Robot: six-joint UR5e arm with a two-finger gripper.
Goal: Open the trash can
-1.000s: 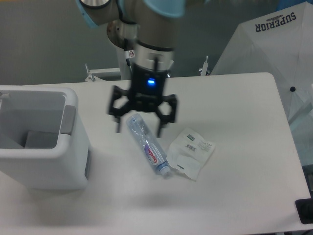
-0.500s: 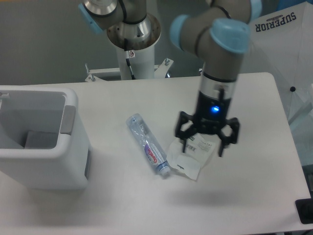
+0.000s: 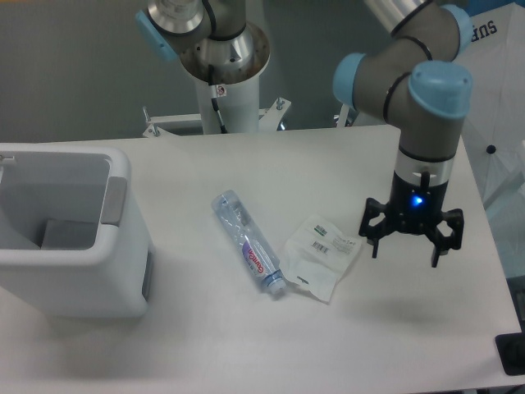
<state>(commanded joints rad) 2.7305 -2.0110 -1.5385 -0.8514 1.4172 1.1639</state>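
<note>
Right now, fingers: the gripper (image 3: pixel 407 244) hangs above the table with its two fingers (image 3: pixel 376 244) spread wide, nothing between them, pointing down.
Gripper body: black, with a blue light glowing on its front, mounted under a grey wrist with a light blue cap.
Beneath the fingers: bare white table (image 3: pixel 410 312), with a faint shadow of the gripper on it.
Just left of the fingers: a crumpled clear plastic wrapper (image 3: pixel 321 256) with a printed white label, lying flat on the table, apart from the fingertips.
Further left: a clear plastic bottle (image 3: pixel 248 242) lying on its side, its cap end toward the front of the table and touching or nearly touching the wrapper's edge.
Far left of the fingers: the trash can (image 3: pixel 70 238), a large white boxy bin at the table's left edge, well apart from the gripper; its top shows an open grey interior, and a grey tab (image 3: pixel 114 200) sits on its right rim.
Behind the fingers: the arm's white base column (image 3: pixel 223 78) at the back of the table.
</note>
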